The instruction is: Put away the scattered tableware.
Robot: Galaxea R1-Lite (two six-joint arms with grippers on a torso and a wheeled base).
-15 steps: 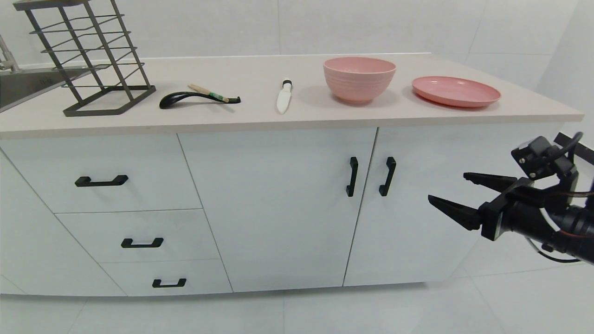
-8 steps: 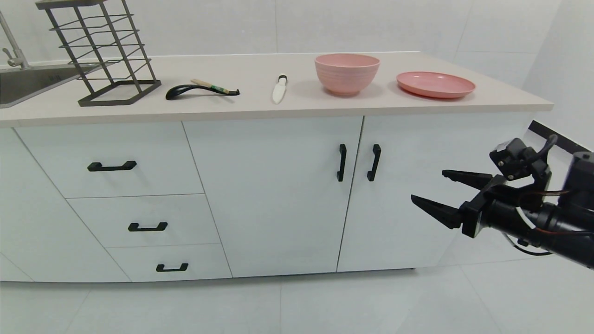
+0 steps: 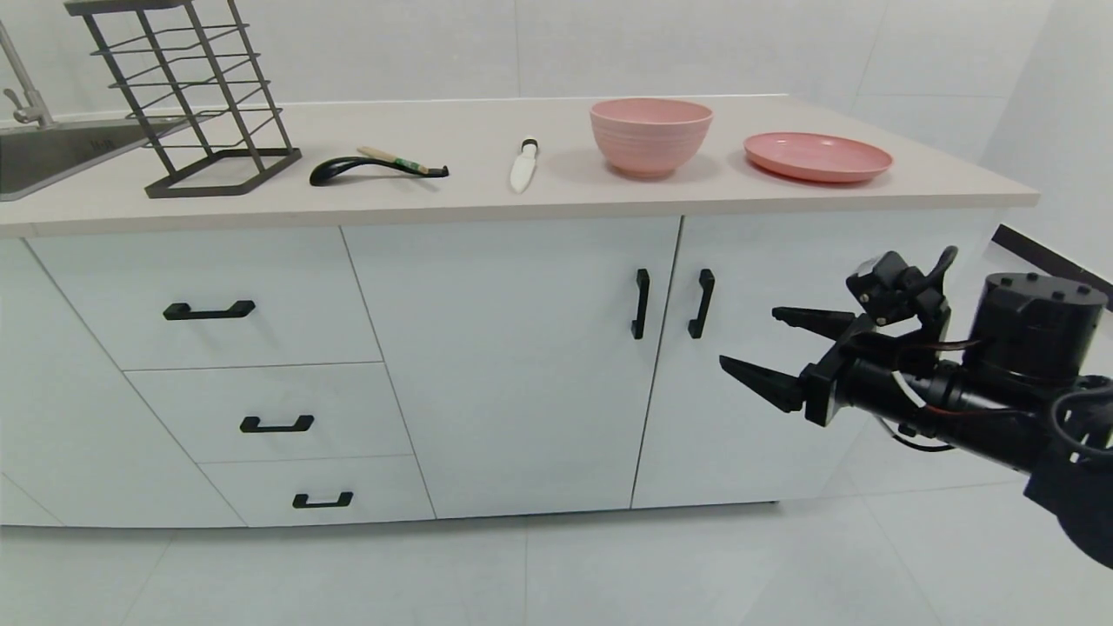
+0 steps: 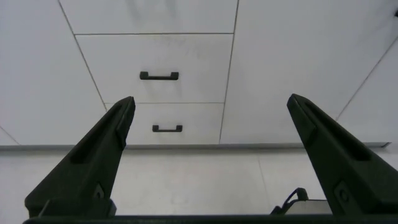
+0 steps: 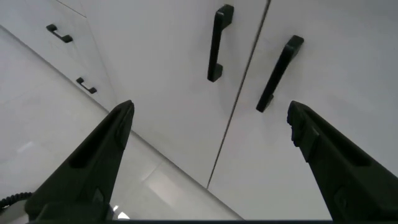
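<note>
1. Right now the right gripper (image 3: 749,337) has its two black tapered fingers (image 3: 756,382) spread wide with nothing between them. The left gripper (image 4: 209,99) is likewise splayed wide and empty.
2. Just ahead of the right fingertips are the two black vertical bar handles (image 5: 219,43) of the white double cabinet doors (image 3: 522,365), near but not touching. Ahead of the left gripper, well apart, are the black drawer handles (image 4: 159,76) on the white drawer fronts.
3. Well above the right gripper, on the beige countertop (image 3: 487,198), sits the tableware.
   - The pink ribbed bowl (image 3: 650,135) and the flat pink round plate (image 3: 817,156) are nearly overhead.
   - Farther to the left lie the white knife with a black collar (image 3: 523,167) and the black curved ladle (image 3: 348,167), with a wooden-handled utensil (image 3: 391,160) lying against it.
   - Farthest off is the dark wire rack (image 3: 187,96).
4. Nothing looks put away yet, and several things could go wrong.
   - Rising from this low spot, the open fingers could catch the underside of the counter's edge.
   - If a door comes first, such a wide spread could take in both handles at once.
   - The plate lies flat, so a pinch at its rim may push it along the counter rather than lift it.
   - The bowl's smooth curved wall could slip from a shallow grip.
</note>
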